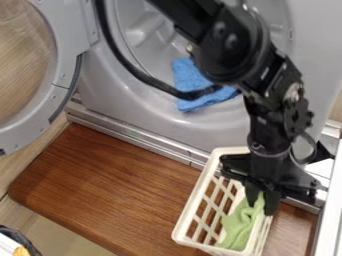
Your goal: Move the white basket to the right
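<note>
The white basket (193,201) is under the claw (261,200) and extends to its left, with the open top facing up. Its long axis is slanted: from beside the claw's upper left it runs down and a little leftward in the view. The basket looks like plastic, with a smooth rounded rim and crossed lattice walls. Inside, a soft, wrinkled light-green cloth (239,229) goes up to the claw and touches it. I cannot tell if the claw is released, clenched or grasping this cloth. Below the basket is a brown board (113,185) with wood grain and rounded corners. Above and left of the claw, a fuzzy blue cloth (190,80) lies in the grey front-loading machine (140,121). The claw and arm hide the basket's upper right part, and the view's bottom edge cuts off its near end.
</note>
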`<state>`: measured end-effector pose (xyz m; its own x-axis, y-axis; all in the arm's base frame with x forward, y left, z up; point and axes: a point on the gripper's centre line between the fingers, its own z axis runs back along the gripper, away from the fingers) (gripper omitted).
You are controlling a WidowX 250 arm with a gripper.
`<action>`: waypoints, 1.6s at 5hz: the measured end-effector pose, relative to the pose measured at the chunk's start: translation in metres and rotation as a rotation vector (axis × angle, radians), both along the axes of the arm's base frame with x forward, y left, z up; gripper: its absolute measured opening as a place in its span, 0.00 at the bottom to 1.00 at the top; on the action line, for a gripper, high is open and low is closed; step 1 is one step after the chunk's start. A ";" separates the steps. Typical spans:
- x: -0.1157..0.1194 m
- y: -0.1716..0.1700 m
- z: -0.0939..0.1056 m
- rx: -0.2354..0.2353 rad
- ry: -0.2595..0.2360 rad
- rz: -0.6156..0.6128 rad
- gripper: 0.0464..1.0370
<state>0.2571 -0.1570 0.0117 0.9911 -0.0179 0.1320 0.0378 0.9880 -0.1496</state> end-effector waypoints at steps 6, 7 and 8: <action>-0.004 -0.013 -0.013 -0.172 -0.005 -0.085 0.96; -0.006 -0.015 0.004 -0.209 -0.054 -0.107 0.96; -0.006 -0.014 0.021 -0.215 -0.081 -0.127 0.96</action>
